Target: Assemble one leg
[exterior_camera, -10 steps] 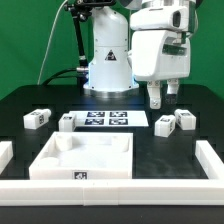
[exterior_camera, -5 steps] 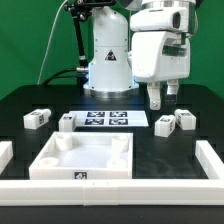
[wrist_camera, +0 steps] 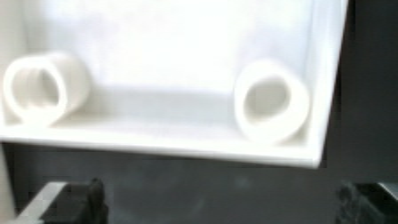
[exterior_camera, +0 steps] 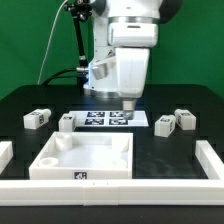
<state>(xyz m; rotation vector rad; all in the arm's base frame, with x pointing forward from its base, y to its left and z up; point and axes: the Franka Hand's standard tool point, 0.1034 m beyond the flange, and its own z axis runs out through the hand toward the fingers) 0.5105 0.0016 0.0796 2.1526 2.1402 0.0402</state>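
The gripper (exterior_camera: 128, 105) hangs mid-bench over the marker board (exterior_camera: 100, 119), fingers (wrist_camera: 71, 203) spread wide and gripping nothing, 2 legs (exterior_camera: 165, 123) resting toward each side edge.

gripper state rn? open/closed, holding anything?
Panda's two-finger gripper: open, jaws spread wide in the wrist view, holding nothing.

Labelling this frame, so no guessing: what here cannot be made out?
Leg tags: too small, exterior view.
Marker board: partly hidden behind the gripper, exterior view.
Fingers: cut off by the frame edge, wrist view.
Panel detail: blurred, wrist view.
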